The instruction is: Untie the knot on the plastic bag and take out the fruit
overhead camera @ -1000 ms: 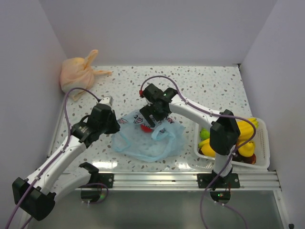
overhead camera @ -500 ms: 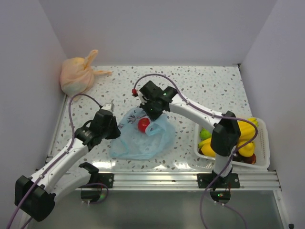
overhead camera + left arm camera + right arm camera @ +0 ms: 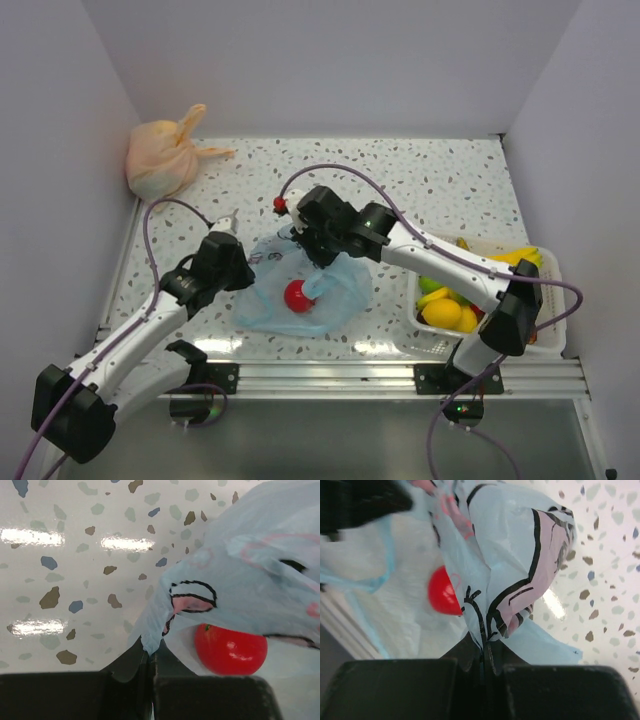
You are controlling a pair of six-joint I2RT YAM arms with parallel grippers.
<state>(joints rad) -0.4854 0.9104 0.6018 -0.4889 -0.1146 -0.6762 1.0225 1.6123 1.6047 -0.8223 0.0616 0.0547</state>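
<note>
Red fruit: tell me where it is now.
In the top view, the red fruit lies in the folds of the plastic bag at the front middle of the table, right of the left hand and just nearer than the right hand.

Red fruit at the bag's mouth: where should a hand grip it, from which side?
Grip the red fruit across its round middle, coming down: the top view shows it bare from above, while the plastic bag hangs over its right side. The left hand and right hand both pinch the bag, so one probably must let go first.
</note>
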